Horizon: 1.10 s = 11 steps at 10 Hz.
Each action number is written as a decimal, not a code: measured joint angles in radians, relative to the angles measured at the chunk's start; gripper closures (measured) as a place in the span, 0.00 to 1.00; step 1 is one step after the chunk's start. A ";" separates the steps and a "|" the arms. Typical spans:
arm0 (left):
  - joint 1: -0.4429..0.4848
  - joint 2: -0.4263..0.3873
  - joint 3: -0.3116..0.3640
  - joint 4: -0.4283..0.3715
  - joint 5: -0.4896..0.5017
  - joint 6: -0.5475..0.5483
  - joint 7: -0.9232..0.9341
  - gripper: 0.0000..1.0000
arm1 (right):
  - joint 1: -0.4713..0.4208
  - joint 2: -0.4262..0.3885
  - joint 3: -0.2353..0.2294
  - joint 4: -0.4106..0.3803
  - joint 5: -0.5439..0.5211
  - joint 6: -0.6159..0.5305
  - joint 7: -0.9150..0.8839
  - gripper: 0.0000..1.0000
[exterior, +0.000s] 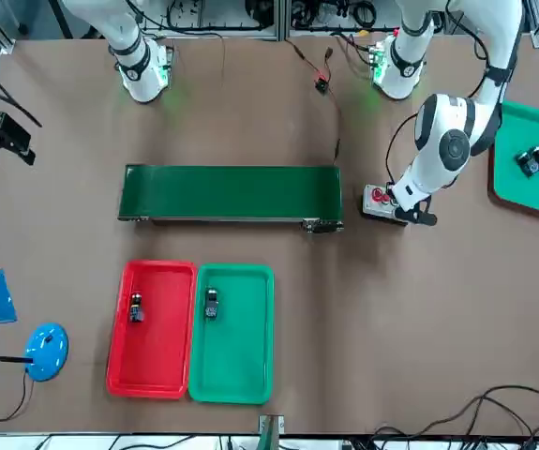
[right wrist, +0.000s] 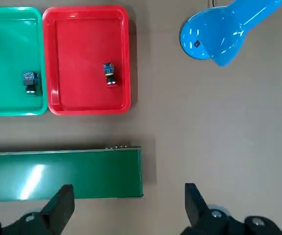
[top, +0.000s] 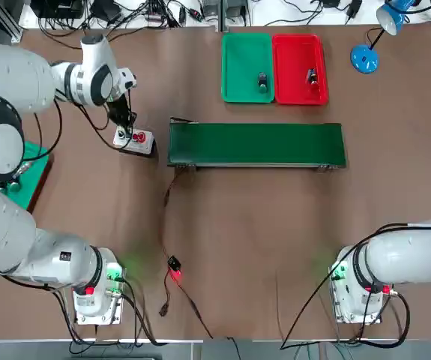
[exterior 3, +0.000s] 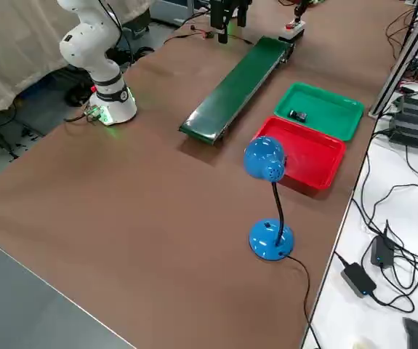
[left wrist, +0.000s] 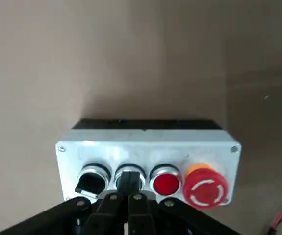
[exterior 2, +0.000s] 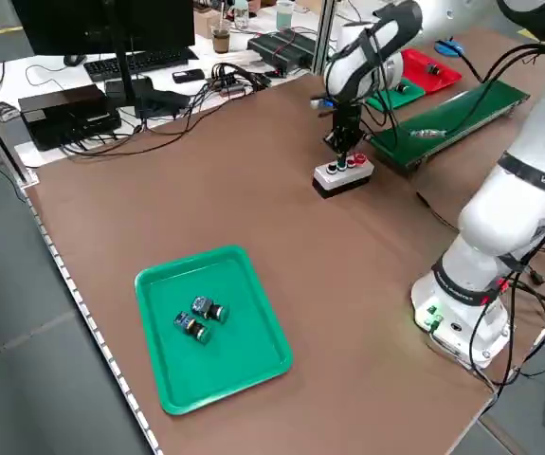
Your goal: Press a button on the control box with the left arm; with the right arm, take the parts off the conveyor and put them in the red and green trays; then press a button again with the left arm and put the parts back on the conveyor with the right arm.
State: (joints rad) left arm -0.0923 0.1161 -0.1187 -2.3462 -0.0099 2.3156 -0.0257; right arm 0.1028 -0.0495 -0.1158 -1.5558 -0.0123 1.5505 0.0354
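Observation:
My left gripper (left wrist: 128, 181) is shut, and its tips rest on the second button from one end of the light-grey control box (left wrist: 148, 144), which stands left of the conveyor (top: 256, 144). The dark-green belt carries nothing. Behind it, the green tray (top: 241, 60) holds one small part (top: 261, 82) and the red tray (top: 294, 52) holds the other part (top: 312, 77). My right gripper (right wrist: 128, 205) hangs open and holds nothing, high above the conveyor's right end (right wrist: 62, 174).
A blue desk lamp (top: 365, 56) stands right of the red tray. Another green tray (exterior 2: 210, 327) with two small pieces lies at the table's left edge. A cable with a red-lit plug (top: 174, 271) runs from the conveyor toward the front.

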 joint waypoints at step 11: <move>0.015 -0.103 0.116 0.757 0.000 -0.713 0.001 0.00 | 0.039 0.047 0.006 -0.012 0.002 0.014 -0.001 0.01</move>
State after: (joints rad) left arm -0.0773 0.0127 -0.0023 -1.5894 -0.0099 1.6031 -0.0244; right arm 0.1415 -0.0021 -0.1100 -1.5681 -0.0104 1.5644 0.0343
